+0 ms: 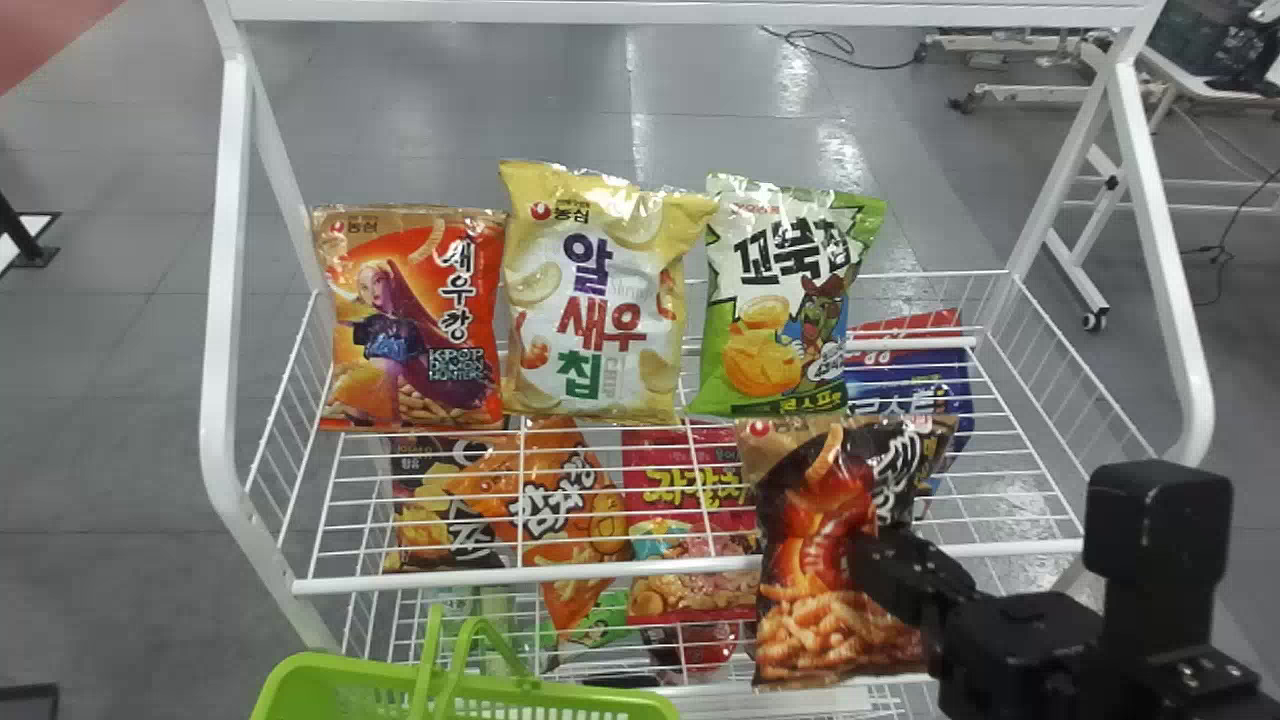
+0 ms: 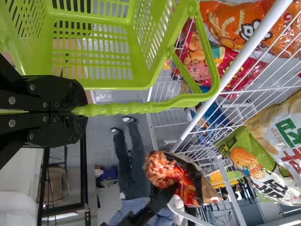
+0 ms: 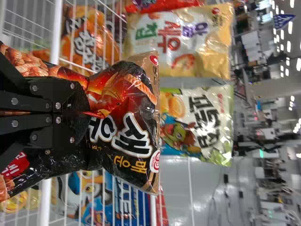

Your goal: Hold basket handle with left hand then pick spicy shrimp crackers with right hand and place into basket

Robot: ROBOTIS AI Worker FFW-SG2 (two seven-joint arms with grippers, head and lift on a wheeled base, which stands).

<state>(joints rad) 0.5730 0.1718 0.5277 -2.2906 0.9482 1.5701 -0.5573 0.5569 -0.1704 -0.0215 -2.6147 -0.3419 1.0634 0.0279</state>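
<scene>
Right gripper clamped on the spicy shrimp crackers at the head view's five o'clock, I'd clear the rack and swing toward eight, over the basket, left gripper closed on its handle.

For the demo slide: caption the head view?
Right gripper holds shrimp crackers in front of the snack rack, green basket at the bottom edge.

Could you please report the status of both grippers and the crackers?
Left gripper shut on basket handle; right gripper shut on spicy shrimp crackers; handle might obstruct.
</scene>
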